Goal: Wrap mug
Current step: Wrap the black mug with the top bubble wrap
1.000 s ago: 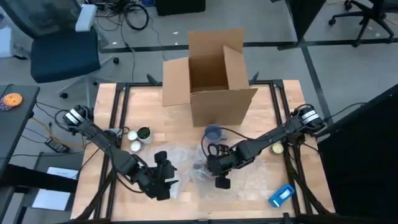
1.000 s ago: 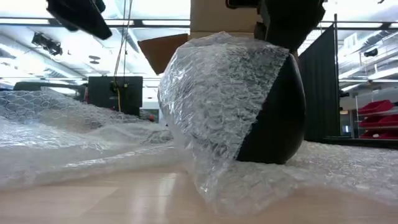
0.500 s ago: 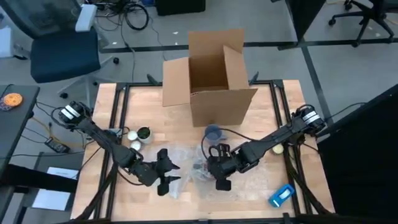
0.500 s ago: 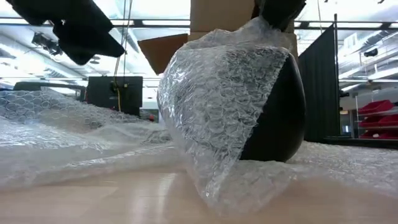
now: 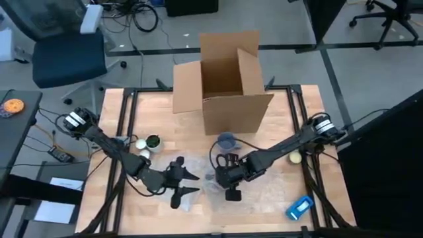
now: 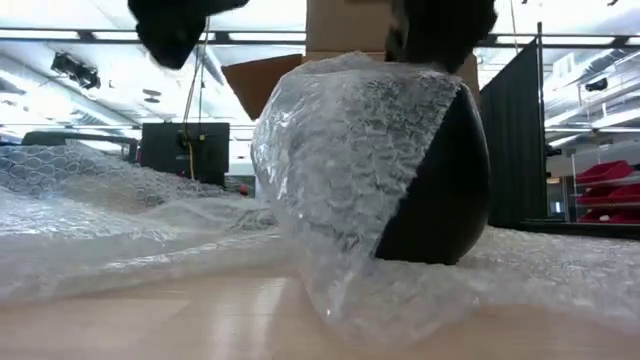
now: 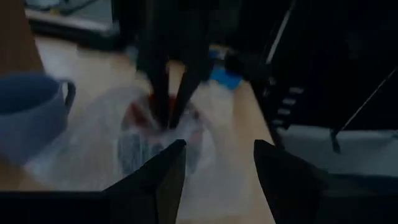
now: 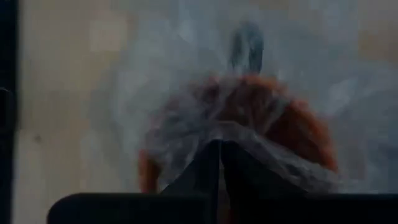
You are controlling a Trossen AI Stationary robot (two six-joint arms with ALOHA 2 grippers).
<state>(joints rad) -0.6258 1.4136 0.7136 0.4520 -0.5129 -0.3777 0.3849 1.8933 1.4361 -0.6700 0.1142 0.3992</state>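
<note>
High view — right gripper [image 5: 228,180] over the mug [image 5: 213,177] at the table's middle, on bubble wrap [image 5: 259,195]; left gripper [image 5: 186,183] just beside, fingers spread. Low view — wrap half covers the dark mug. Right wrist view — fingers pressed together on a wrap fold. Folding under way; next, the bare side needs covering.

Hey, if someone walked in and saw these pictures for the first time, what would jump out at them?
First the dark mug at the table's middle, half draped in bubble wrap, with the right gripper shut on a fold of the wrap above it. Next the left gripper, open, close beside it on the wrap. Behind them stands an open cardboard box, with a blue mug in front of it.
</note>
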